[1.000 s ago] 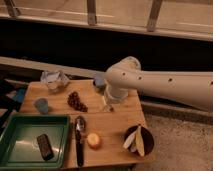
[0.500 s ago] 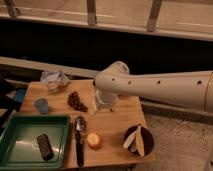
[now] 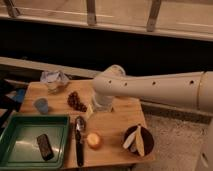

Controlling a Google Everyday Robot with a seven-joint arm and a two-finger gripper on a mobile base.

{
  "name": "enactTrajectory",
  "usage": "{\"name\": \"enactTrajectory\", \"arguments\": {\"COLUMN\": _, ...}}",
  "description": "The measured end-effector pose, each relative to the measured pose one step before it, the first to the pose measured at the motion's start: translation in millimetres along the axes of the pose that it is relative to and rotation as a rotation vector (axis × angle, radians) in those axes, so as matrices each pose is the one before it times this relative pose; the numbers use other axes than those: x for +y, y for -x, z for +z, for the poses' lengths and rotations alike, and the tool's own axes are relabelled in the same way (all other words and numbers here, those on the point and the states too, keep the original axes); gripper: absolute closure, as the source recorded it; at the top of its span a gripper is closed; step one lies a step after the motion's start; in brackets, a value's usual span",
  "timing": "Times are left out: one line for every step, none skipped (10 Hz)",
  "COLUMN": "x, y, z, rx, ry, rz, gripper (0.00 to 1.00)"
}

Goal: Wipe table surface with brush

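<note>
The table surface (image 3: 114, 131) is a light brown wooden top in the lower middle of the camera view. The brush (image 3: 79, 140) lies on it beside the green tray, grey oval head toward the far side, black handle pointing to the near edge. My white arm reaches in from the right, and the gripper (image 3: 98, 106) hangs below its elbow-like end, over the table's middle, up and to the right of the brush head. It is apart from the brush.
A green tray (image 3: 20, 125) at the near left holds a short black block (image 3: 45, 146). A blue cup (image 3: 41, 105), dark grapes (image 3: 76, 101), a crumpled bag (image 3: 55, 80), an orange round fruit (image 3: 93, 140) and a dark bowl with slices (image 3: 137, 141) sit on the table.
The arm has swung left across the table, bringing the gripper closer to the grapes and the brush head. The objects have not moved.
</note>
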Motion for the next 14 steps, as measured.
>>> {"name": "enactTrajectory", "arguments": {"x": 8.75, "y": -1.81, "z": 8.04, "rx": 0.00608, "ry": 0.02301, "rz": -0.00039, "gripper": 0.3}}
{"name": "enactTrajectory", "arguments": {"x": 8.37, "y": -2.19, "z": 8.05, "rx": 0.0058, "ry": 0.02703, "rz": 0.00228, "gripper": 0.3}}
{"name": "enactTrajectory", "arguments": {"x": 10.94, "y": -1.4, "z": 8.51, "rx": 0.00476, "ry": 0.02443, "rz": -0.00266, "gripper": 0.3}}
{"name": "enactTrajectory", "arguments": {"x": 7.87, "y": -1.23, "z": 6.0, "rx": 0.00332, "ry": 0.01306, "rz": -0.00104, "gripper": 0.3}}
{"name": "enactTrajectory", "arguments": {"x": 12.34, "y": -0.81, "z": 8.02, "rx": 0.00497, "ry": 0.016, "rz": -0.00425, "gripper": 0.3}}
{"name": "enactTrajectory", "arguments": {"x": 10.28, "y": 0.75, "z": 7.04, "rx": 0.00289, "ry": 0.01554, "rz": -0.00365, "gripper": 0.3}}
{"name": "enactTrajectory", "arguments": {"x": 10.1, "y": 1.0, "z": 5.16, "rx": -0.0039, "ry": 0.01035, "rz": -0.00236, "gripper": 0.3}}
{"name": "enactTrajectory", "arguments": {"x": 4.77, "y": 0.68, "z": 1.6, "rx": -0.00441, "ry": 0.0009, "rz": -0.0015, "gripper": 0.3}}
{"name": "enactTrajectory", "arguments": {"x": 0.26, "y": 0.21, "z": 0.17, "rx": -0.00108, "ry": -0.00054, "rz": -0.00022, "gripper": 0.3}}
{"name": "enactTrajectory", "arguments": {"x": -1.48, "y": -0.35, "z": -0.55, "rx": -0.00089, "ry": -0.00071, "rz": 0.00259, "gripper": 0.3}}
{"name": "enactTrajectory", "arguments": {"x": 0.28, "y": -0.28, "z": 0.5, "rx": 0.00123, "ry": 0.00004, "rz": -0.00083, "gripper": 0.3}}
{"name": "enactTrajectory", "arguments": {"x": 1.66, "y": 0.42, "z": 0.46, "rx": 0.00092, "ry": 0.00052, "rz": -0.00341, "gripper": 0.3}}
{"name": "enactTrajectory", "arguments": {"x": -0.38, "y": 0.11, "z": 1.48, "rx": 0.00728, "ry": 0.00204, "rz": 0.00161, "gripper": 0.3}}
{"name": "enactTrajectory", "arguments": {"x": 1.92, "y": -0.84, "z": 8.31, "rx": 0.01962, "ry": 0.00437, "rz": -0.00441, "gripper": 0.3}}
